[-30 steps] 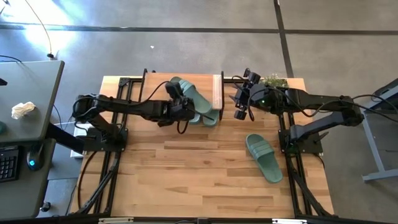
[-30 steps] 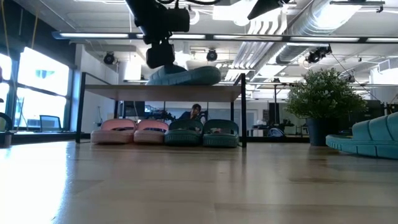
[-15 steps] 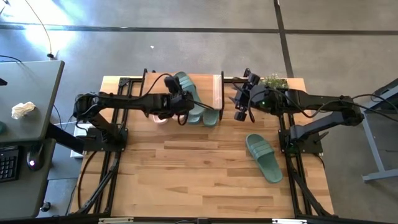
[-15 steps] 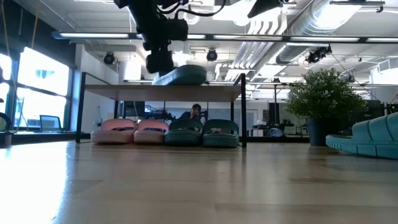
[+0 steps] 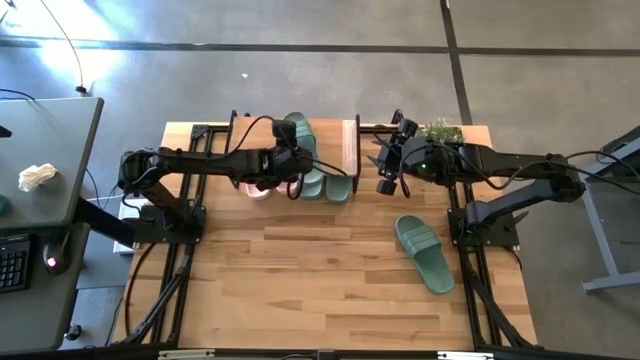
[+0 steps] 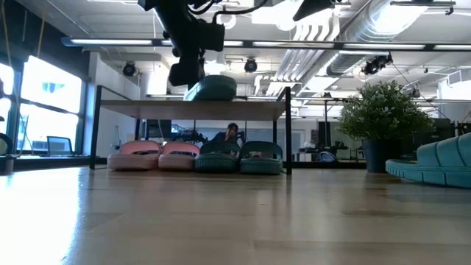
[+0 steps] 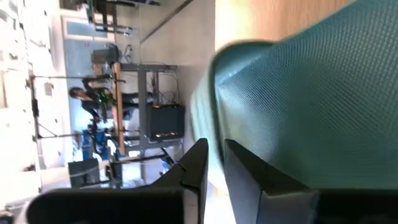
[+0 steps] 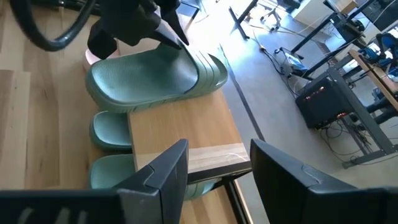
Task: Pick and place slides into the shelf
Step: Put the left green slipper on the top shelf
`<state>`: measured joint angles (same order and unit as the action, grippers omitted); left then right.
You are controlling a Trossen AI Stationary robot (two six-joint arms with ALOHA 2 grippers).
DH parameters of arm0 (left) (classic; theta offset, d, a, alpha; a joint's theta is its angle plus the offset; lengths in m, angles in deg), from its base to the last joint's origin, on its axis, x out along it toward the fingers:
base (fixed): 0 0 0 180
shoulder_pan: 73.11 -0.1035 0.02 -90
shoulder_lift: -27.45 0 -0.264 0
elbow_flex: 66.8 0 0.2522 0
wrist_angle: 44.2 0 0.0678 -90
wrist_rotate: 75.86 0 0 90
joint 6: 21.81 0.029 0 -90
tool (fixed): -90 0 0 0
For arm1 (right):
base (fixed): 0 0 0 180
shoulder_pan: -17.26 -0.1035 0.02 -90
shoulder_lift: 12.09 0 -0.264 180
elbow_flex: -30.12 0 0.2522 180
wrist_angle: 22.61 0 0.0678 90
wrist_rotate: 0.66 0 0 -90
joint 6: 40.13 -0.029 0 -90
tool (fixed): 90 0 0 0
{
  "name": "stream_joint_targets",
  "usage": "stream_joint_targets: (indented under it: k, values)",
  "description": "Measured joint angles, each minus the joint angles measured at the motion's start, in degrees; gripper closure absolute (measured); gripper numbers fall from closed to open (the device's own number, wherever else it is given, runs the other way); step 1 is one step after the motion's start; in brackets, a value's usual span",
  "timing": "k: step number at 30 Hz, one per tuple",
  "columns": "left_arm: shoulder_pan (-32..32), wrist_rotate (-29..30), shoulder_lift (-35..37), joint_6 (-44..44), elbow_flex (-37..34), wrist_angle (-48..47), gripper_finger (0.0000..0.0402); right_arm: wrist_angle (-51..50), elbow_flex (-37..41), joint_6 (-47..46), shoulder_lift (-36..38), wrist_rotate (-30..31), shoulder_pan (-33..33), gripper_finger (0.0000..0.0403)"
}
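Observation:
A dark green slide (image 5: 298, 132) lies sole-down on the shelf's plank top (image 5: 350, 145), its length running toward the far edge. My left gripper (image 5: 291, 160) stands at its left side with the fingers nearly together. Under the shelf (image 6: 147, 107) stand two pink slides (image 6: 157, 155) and two green ones (image 6: 239, 157). Another green slide (image 5: 423, 252) lies on the table at the right. My right gripper (image 5: 386, 178) hovers open just past the shelf's right end, touching nothing. My left gripper meets the slide's left long side (image 8: 184, 48), close to the ribbed strap, with its nearly shut fingers (image 8: 169, 28) slanting down from the table's left. One finger's outer side (image 7: 249, 177) lies against the slide. Whether any rim sits between the fingers I cannot tell. The slide rests flat on the plank.
A potted plant (image 5: 440, 130) stands at the table's far right corner. Black frame rails run along both table sides. The near half of the wooden table (image 5: 300, 290) lies bare but for the green slide at the right.
My left gripper has gone a little toward the far edge. The green slide, which lay slantwise across the plank with one end over its near edge, has turned lengthwise toward the far edge, its near end still sticking out over the plank's near edge.

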<state>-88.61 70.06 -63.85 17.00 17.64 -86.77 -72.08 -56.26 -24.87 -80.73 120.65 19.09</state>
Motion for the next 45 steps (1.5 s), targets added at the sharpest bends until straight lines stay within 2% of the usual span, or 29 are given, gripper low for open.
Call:
stream_joint_targets:
  k: [6, 10, 14, 18, 23, 31, 35, 40, 45]
  values:
    - [0.0, -0.26, 0.02, 5.1, 0.0, 3.05, 0.0395, -0.02, 0.0, -0.24, 0.0, 0.0, 0.0, 0.0238]
    - [0.0, -0.72, 0.02, 7.49, 0.0, 3.45, 0.0396, -0.08, 0.0, -0.28, 0.0, -0.02, 0.0, 0.0238]
    - [0.15, -0.93, 0.02, 6.76, 0.0, 3.29, 0.0399, -1.04, 0.0, -0.43, 0.0, -0.02, 0.0, 0.0238]
    - [0.15, -1.14, 0.02, 2.46, 0.0, 3.21, 0.0397, -1.55, 0.0, -0.43, 0.0, 0.0, 0.0, 0.0238]
    - [0.15, -2.16, 0.02, -0.51, 1.4, 1.51, 0.0365, -1.79, 0.0, -0.45, 0.0, 0.5, 0.0, 0.0238]
    - [0.08, -2.86, 0.11, -0.23, 5.09, 0.18, 0.0258, -1.78, 0.0, -0.4, 0.0, 0.61, 0.07, 0.0238]
    - [0.08, -8.24, 0.11, -0.2, 5.07, -2.11, 0.0218, -1.79, 0.0, -0.32, 0.0, 0.61, 0.07, 0.0238]
    - [0.08, -8.56, 0.09, 0.21, 5.07, -3.52, 0.0197, -1.82, 0.0, -0.26, -0.02, 0.57, 0.07, 0.0238]
    - [-2.03, -7.99, -0.71, 0.0, 5.07, -5.95, 0.0197, -1.79, 0.0, -0.26, -0.02, 0.33, 0.07, 0.0238]
